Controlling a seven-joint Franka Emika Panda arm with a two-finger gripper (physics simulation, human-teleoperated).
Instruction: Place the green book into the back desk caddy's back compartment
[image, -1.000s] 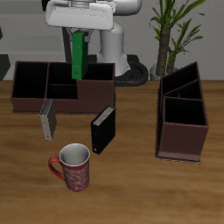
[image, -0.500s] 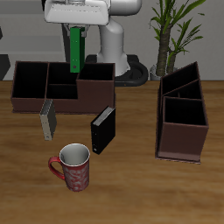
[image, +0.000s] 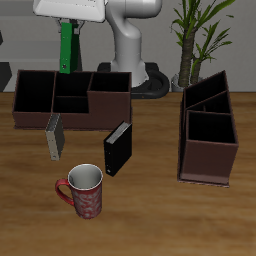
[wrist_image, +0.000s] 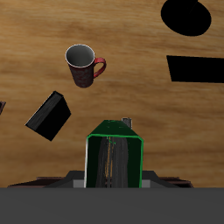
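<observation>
The green book (image: 67, 48) hangs upright in my gripper (image: 68, 28), which is shut on its top end. It is held in the air above the back desk caddy (image: 28, 124), a long maroon-brown box with a black inside, over its small middle compartments. The book's lower end is just above the caddy's back rim and apart from it. In the wrist view the green book (wrist_image: 114, 159) fills the space between the fingers, with its dark, green-rimmed end showing. I make out only edges of the caddy at the bottom of that view.
A grey book (image: 54, 135) stands in front of the caddy. A black book (image: 118, 148) stands nearer the table's front, and a red mug (image: 83, 190) nearer still. A second caddy (image: 208, 150) stands end-on beside a plant (image: 195, 40).
My gripper has carried the green book sideways along the caddy, away from the plant side, and slightly higher. Nothing else has moved.
</observation>
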